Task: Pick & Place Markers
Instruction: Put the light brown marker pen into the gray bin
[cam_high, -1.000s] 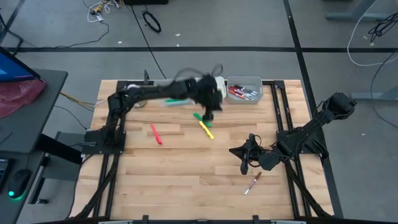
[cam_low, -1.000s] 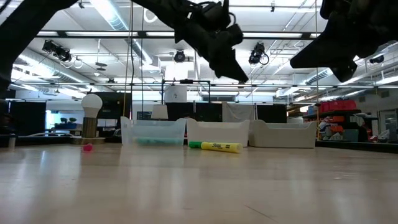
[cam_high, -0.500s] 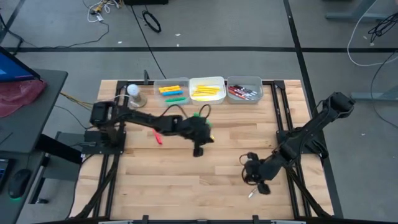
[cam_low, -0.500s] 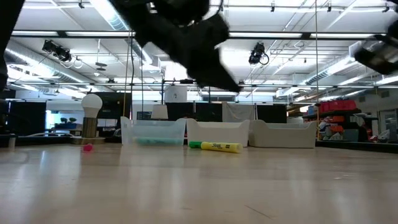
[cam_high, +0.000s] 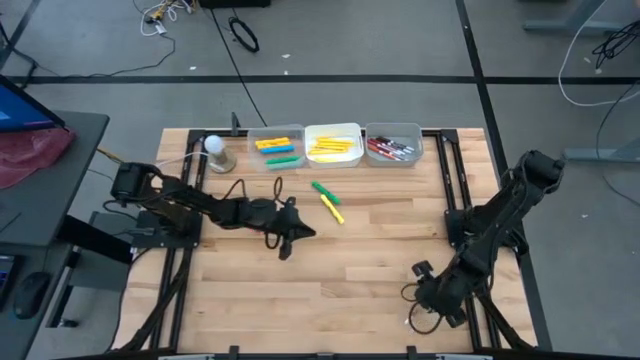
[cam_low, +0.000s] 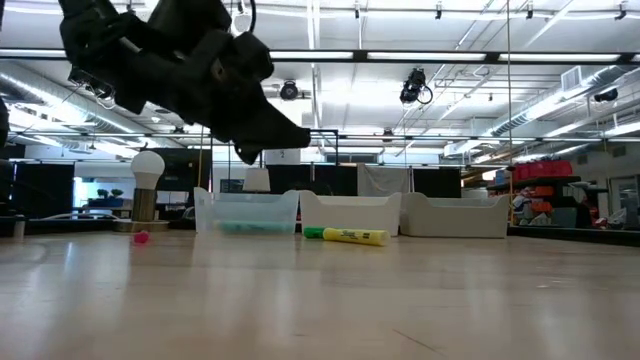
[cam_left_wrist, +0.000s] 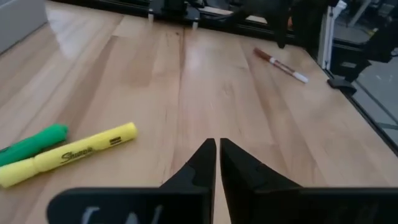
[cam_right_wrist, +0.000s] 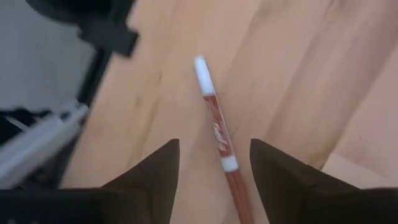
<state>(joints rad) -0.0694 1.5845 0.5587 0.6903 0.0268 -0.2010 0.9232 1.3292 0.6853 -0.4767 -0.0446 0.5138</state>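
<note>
A yellow marker (cam_high: 332, 208) and a green marker (cam_high: 321, 188) lie flat on the table in front of the bins; the left wrist view shows both, the yellow marker (cam_left_wrist: 68, 155) and the green marker (cam_left_wrist: 30, 144). My left gripper (cam_high: 303, 234) hovers shut and empty just left of them, pointing toward the table's right. A maroon marker with a white cap (cam_right_wrist: 214, 121) lies flat near the table's near right corner. My right gripper (cam_right_wrist: 212, 144) hangs open above it, one finger on either side, touching nothing. A pink marker (cam_low: 140, 237) shows at the left.
Three bins stand along the far edge: the left bin (cam_high: 275, 147) with yellow and green markers, the middle bin (cam_high: 333, 146) with yellow ones, the right bin (cam_high: 393, 143) with red ones. A white bulb-shaped thing (cam_high: 215, 152) stands left of them. Bare wood spans the table's middle.
My left gripper has swung from over the bins at the far edge toward the table's near left and come down, levelling out left of the yellow marker. My right gripper has gone toward the near right corner and tipped downward over the maroon marker.
</note>
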